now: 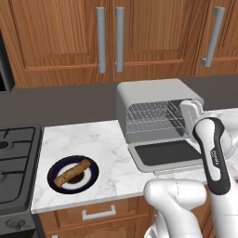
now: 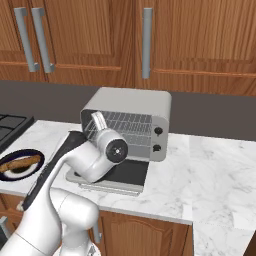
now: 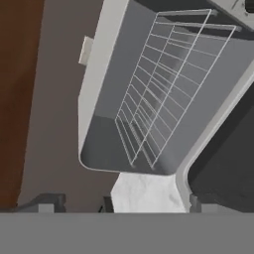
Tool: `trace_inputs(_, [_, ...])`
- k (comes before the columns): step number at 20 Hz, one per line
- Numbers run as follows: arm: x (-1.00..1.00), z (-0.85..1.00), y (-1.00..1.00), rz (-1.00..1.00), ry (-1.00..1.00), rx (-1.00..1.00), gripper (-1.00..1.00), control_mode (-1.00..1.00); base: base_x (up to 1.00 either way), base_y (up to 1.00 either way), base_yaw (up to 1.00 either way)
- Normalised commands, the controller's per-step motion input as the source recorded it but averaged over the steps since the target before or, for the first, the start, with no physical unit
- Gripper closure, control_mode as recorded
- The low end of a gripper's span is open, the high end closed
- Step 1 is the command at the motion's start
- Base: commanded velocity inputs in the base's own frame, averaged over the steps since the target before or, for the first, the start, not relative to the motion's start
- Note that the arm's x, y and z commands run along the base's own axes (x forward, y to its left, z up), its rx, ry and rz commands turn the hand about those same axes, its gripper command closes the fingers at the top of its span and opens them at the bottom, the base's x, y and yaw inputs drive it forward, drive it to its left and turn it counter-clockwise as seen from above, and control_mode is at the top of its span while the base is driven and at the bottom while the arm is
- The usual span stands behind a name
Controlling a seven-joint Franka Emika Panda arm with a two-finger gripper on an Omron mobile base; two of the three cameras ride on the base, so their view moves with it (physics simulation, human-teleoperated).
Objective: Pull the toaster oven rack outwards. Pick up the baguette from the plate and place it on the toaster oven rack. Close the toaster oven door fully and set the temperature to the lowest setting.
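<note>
The light-grey toaster oven [image 1: 155, 93] stands on the marble counter, and its door [image 1: 165, 153] lies open and flat in front of it. Inside the cavity sits the silver wire rack [image 1: 149, 116], which the hand view shows close up as the rack [image 3: 168, 84]. My gripper [image 1: 187, 113] hovers at the right side of the oven mouth, just above the door. It is open: the fingertips [image 3: 47, 203] stand far apart with nothing between them. The baguette [image 1: 72, 172] lies on the navy-rimmed plate [image 1: 92, 179], left of the oven.
A black stove [image 1: 14, 158] borders the counter on the left. Wooden wall cabinets with grey bar handles [image 1: 101, 39] hang above. Bare marble counter [image 2: 220, 165] stretches right of the oven. Two dark knobs [image 2: 158, 131] sit on the oven's right front.
</note>
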Motion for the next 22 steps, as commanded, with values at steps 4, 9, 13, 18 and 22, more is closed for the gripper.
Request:
trace_inputs(4, [0.28, -0.37, 0.0, 0.0, 0.0, 0.13, -1.0, -1.0, 0.0, 0.0, 0.0])
trace_inputs(9, [0.43, -0.26, 0.0, 0.0, 0.01, 0.13, -1.0, -1.0, 0.0, 0.0, 0.0])
trace_inputs(13, [0.34, -0.1, 0.0, 0.0, 0.04, 0.08, -1.0, -1.0, 0.0, 0.0, 0.0])
trace_inputs(18, [0.23, 0.0, 0.0, 0.0, 0.01, 0.01, -1.0, -1.0, 0.0, 0.0, 0.0])
trace_inputs(22, [0.06, -0.01, 0.01, 0.0, -0.02, -0.05, -1.0, -1.0, 0.0, 0.0, 0.0])
